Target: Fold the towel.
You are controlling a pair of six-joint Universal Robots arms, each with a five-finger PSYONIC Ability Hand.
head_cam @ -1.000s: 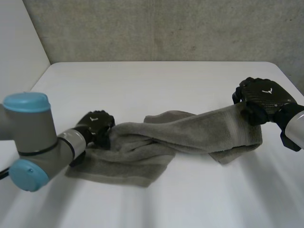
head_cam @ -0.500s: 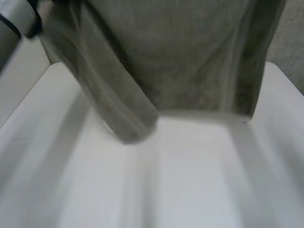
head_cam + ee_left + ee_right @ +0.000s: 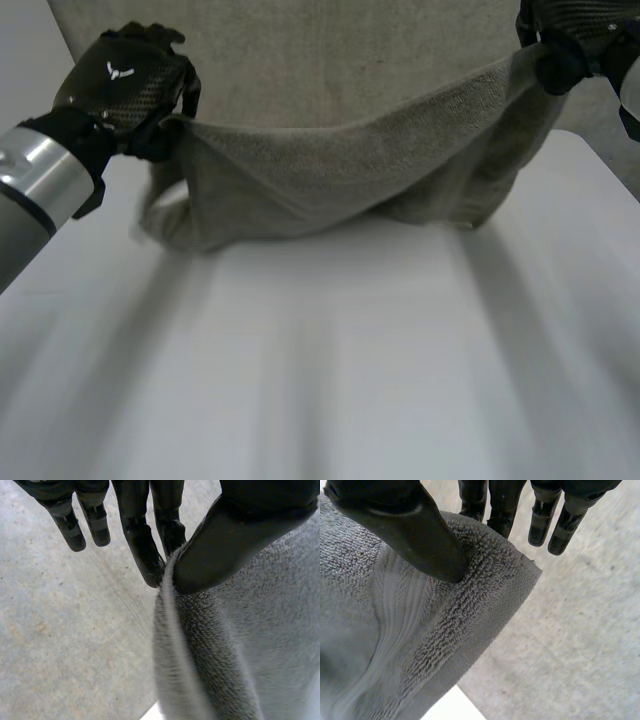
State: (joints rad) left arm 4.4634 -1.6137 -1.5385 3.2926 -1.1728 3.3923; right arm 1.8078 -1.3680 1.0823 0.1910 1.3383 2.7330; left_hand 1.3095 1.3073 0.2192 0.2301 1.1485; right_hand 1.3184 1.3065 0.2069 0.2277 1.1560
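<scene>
Towel [image 3: 340, 170] of grey-green terry cloth, stretched in the air between two black robot hands above a white table [image 3: 330, 380]. From the head camera, the left hand [image 3: 125, 85] is at ten o'clock and the right hand [image 3: 575, 30] at two o'clock, well apart, each holding one end of the cloth. Between them the towel sags in a shallow curve. Loose folds hang lowest at about its seven and five o'clock; whether they touch the far part of the table cannot be told.

Left wrist camera: the thumb [image 3: 235, 535] pinches the towel's hemmed edge against the fingers [image 3: 142, 550], while the other fingers stay straight and free.

Right wrist camera: the thumb [image 3: 405, 530] clamps a corner of the towel against the fingers [image 3: 502, 510].

A rough concrete wall [image 3: 330, 50] stands behind.
</scene>
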